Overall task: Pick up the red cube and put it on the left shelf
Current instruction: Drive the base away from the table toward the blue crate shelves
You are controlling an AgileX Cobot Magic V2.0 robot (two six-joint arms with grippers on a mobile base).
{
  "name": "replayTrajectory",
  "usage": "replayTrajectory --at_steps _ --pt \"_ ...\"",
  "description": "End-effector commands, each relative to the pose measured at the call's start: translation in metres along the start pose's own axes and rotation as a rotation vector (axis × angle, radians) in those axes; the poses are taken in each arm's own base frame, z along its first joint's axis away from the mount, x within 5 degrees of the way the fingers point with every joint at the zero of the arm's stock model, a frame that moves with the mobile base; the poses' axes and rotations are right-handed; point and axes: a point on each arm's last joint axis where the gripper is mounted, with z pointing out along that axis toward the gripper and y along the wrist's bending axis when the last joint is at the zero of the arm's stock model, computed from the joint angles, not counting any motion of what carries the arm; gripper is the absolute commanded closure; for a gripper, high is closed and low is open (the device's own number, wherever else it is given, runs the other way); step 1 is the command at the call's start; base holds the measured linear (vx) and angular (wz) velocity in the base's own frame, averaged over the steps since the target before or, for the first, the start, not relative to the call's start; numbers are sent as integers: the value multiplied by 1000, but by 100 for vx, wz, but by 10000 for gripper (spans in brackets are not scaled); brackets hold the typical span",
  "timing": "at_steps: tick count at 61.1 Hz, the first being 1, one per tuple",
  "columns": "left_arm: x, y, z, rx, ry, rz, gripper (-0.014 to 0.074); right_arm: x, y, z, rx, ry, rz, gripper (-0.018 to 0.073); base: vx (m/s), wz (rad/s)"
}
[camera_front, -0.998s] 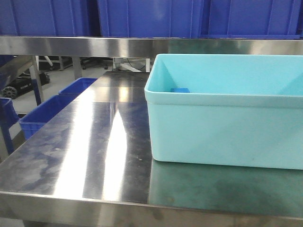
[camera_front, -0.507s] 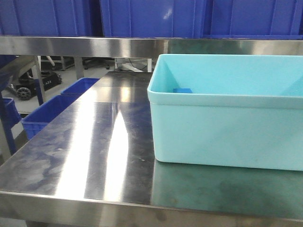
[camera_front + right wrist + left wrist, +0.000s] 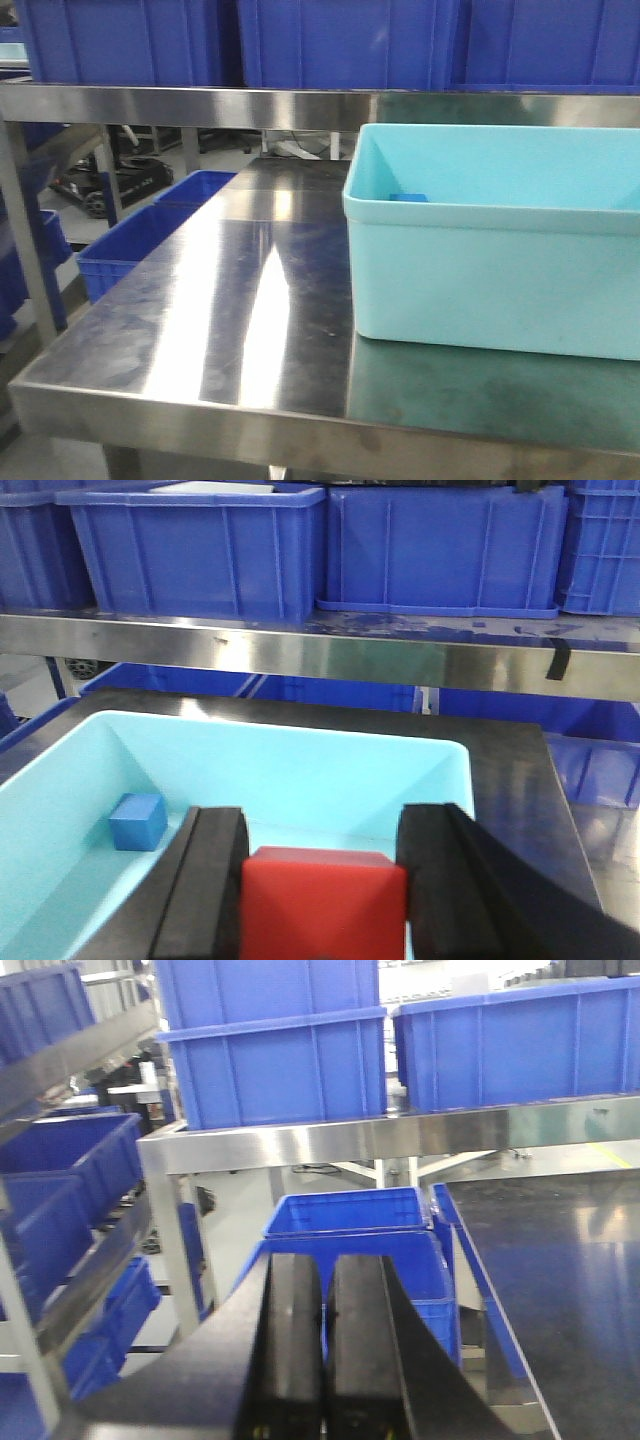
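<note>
Presently, the red cube is seen clamped between the two black pads of the right gripper, over the open turquoise tub, where a small blue block is seen by the left wall. The left gripper is shown with its pads pressed together on nothing, out past the left edge of the steel tabletop. The step in hand is judged to be the carry toward the left shelf, whose flat steel front rail is seen off to the left, under a row of blue crates. For a clean transfer, the cube should be raised clear of the tub's rim before any sideways travel is begun. A firm squeeze is called for, and the rail should be approached from above, so that the cube is set down flat on the shelf level and not knocked against the crates.
</note>
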Motion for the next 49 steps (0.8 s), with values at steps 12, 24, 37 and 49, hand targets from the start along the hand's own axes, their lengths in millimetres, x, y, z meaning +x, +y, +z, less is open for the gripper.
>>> replayTrajectory --at_steps 12,24,37,49 --pt "0 0 1 -6 -53 1 491 -18 1 -2 -10 -121 -7 501 -6 34" --pt "0 0 1 -6 -53 1 491 -18 1 -2 -10 -120 -7 501 -10 43" --pt "0 0 1 -6 -53 1 491 -18 1 -2 -10 -120 -7 501 -13 32" --pt "0 0 1 -6 -53 1 491 -18 1 -2 -10 -120 -7 501 -15 44"
